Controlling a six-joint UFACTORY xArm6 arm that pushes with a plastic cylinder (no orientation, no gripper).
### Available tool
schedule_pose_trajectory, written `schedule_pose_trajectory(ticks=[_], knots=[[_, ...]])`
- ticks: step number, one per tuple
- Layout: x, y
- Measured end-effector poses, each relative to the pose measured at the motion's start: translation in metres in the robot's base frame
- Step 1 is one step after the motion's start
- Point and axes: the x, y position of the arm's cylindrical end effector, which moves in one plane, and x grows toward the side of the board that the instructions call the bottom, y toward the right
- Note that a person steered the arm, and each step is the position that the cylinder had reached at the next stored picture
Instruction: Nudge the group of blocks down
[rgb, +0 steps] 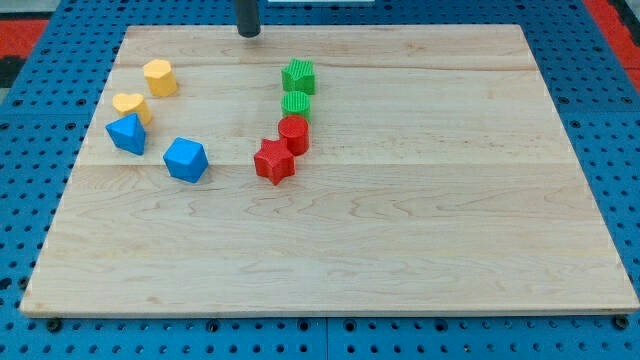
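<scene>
rod's end, my tip, at board top edge, up-left of green star, well apart, touching no block.

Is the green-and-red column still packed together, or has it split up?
Packed. Green star, green cylinder, red cylinder and red star run touching in one line. My tip sits above, off them.
</scene>
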Motion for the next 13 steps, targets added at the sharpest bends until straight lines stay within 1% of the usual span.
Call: schedule_pose_trajectory(ticks=[4,5,6,7,8,10,12,13], knots=[[0.002,0.003],[0.019,0.013],[0.058,0.019],[0.077,0.019],[0.078,0.008],[0.077,0.003],[0.068,0.006],[0.052,0.006]])
